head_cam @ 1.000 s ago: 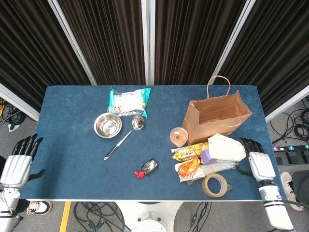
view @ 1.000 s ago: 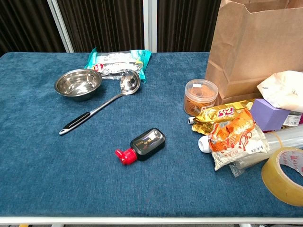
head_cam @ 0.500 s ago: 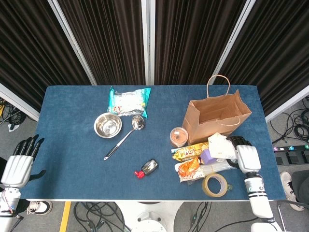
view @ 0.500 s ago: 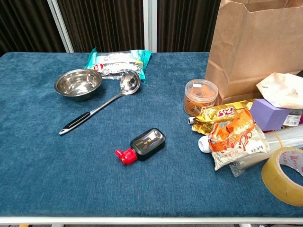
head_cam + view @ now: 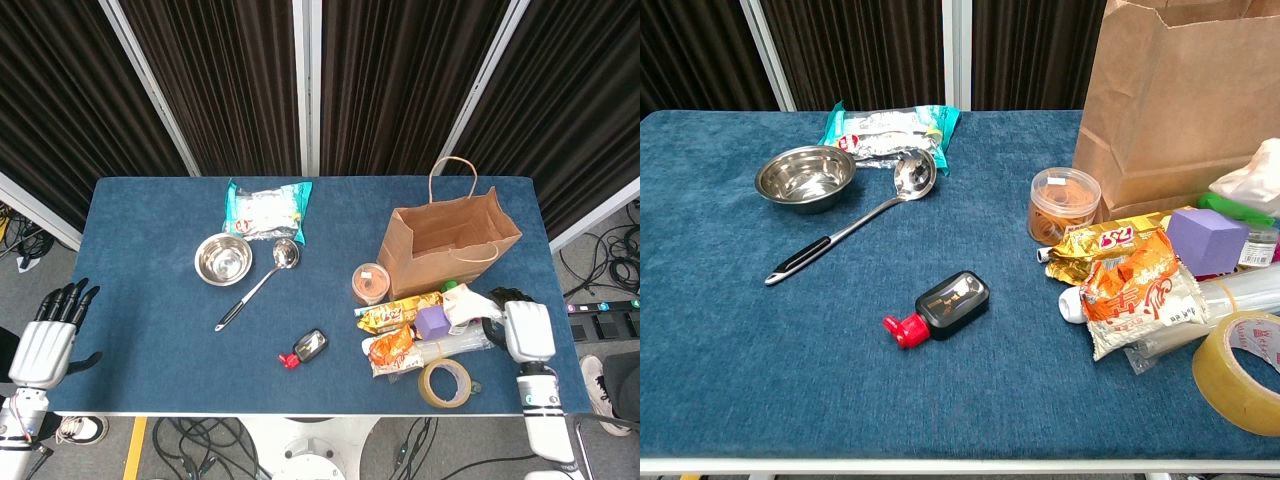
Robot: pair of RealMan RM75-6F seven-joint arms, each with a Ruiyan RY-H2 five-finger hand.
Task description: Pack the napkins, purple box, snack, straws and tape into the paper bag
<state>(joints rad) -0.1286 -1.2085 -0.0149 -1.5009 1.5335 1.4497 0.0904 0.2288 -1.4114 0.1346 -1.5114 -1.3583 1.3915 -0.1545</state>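
The brown paper bag (image 5: 450, 238) (image 5: 1180, 100) stands open at the right. In front of it lie the purple box (image 5: 433, 322) (image 5: 1206, 236), orange and gold snack packets (image 5: 394, 346) (image 5: 1137, 293), clear-wrapped straws (image 5: 457, 346) (image 5: 1244, 294) and the tape roll (image 5: 445, 382) (image 5: 1241, 370). My right hand (image 5: 522, 327) grips the white napkin pack (image 5: 468, 303) (image 5: 1252, 180) at its right end, just right of the purple box; the pack looks bunched. My left hand (image 5: 46, 341) hangs open off the table's left edge.
A steel bowl (image 5: 223, 259), ladle (image 5: 258, 283) and teal packet (image 5: 267, 209) lie at the back left. A black bottle with a red cap (image 5: 305, 348) lies mid-table. A round tub (image 5: 371, 283) stands left of the bag. Something green (image 5: 1236, 208) shows beneath the napkins.
My right hand closed in on the napkin pack and pulled it to the right, uncovering the green thing and more of the purple box. The left hand barely shifted.
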